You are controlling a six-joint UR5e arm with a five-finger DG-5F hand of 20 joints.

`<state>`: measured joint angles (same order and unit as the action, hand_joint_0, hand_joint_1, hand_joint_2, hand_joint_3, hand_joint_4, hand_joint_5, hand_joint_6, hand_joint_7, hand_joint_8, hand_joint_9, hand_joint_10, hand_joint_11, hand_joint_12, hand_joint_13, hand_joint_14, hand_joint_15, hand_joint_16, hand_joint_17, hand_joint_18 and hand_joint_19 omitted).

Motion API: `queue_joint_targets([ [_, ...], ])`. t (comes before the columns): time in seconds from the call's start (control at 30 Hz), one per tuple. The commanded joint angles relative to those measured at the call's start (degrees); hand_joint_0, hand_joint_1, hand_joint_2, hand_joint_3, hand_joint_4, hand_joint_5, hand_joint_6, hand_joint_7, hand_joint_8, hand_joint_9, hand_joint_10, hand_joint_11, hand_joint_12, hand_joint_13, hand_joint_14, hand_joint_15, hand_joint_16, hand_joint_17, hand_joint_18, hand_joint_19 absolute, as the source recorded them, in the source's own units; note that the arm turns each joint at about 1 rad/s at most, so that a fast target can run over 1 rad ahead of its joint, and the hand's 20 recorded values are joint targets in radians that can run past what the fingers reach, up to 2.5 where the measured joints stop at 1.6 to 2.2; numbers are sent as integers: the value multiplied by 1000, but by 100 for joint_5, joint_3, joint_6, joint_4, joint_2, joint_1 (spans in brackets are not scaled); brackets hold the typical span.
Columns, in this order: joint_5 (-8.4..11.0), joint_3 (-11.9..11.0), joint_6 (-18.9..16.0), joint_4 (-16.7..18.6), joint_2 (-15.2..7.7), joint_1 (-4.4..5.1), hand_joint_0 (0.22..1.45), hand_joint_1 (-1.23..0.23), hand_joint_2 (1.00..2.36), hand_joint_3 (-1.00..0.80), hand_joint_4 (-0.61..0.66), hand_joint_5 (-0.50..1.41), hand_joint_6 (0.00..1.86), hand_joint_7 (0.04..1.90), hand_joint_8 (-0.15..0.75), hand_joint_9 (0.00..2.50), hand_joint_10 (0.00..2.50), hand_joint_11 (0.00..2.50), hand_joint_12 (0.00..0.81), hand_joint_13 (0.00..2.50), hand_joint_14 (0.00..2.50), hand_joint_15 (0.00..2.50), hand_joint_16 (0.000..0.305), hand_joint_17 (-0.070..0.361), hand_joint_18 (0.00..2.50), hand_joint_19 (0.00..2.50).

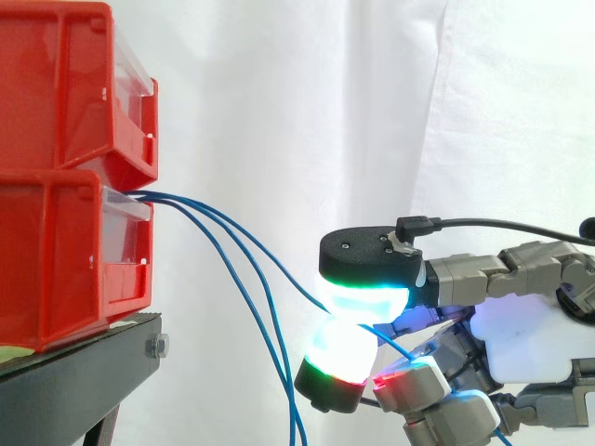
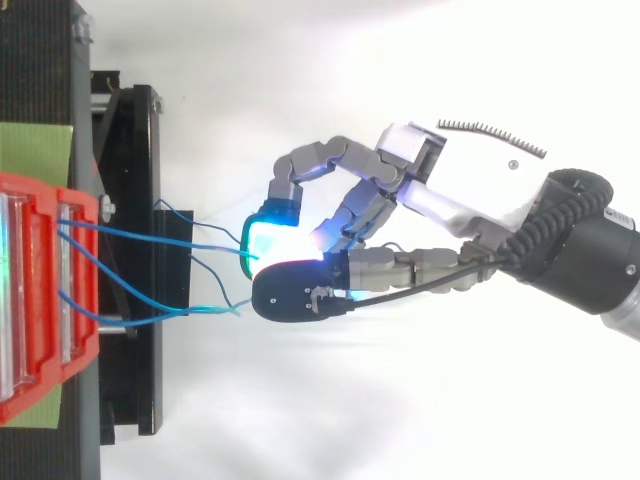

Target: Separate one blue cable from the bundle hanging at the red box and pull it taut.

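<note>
So we've got one blue cable [image 1: 296,280] pinched between two glowing pads [image 1: 358,302] of the hand [image 1: 521,339], one pad on top and one underneath, pressed together right on the wire. The rest of the bundle [image 1: 296,418] drops loose from the front of the lower red box [image 1: 56,260] and hangs down just left of the hand, apart from the pinched one. The box sits at the left on the black stand [image 1: 74,372], with a second red bin [image 1: 56,84] stacked on top.

We'd say the separating part looks done and we're at the start of the pull. The held cable has a soft bend between the box and the pads, so it isn't taut yet. Next move as we see it: keep the pinch firm and draw the hand to the right, away from the box, until the bend straightens. We'd go gently so the wire doesn't slip through the pads or snag its neighbours.
</note>
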<state>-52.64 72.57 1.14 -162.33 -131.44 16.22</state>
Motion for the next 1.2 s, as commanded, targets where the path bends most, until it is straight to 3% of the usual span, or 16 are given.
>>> queue_joint_targets([
  [0.0,8,-6,0,0,4,4,627,-698,1017,63,100,-201,915,1167,406,1255,10,1331,412,1325,12,1453,51,116,966,647],
  [1.17,-1,2,0,0,-5,-5,624,-696,1016,60,100,-200,914,1158,413,1260,10,1326,415,1336,13,1437,52,117,969,644],
])
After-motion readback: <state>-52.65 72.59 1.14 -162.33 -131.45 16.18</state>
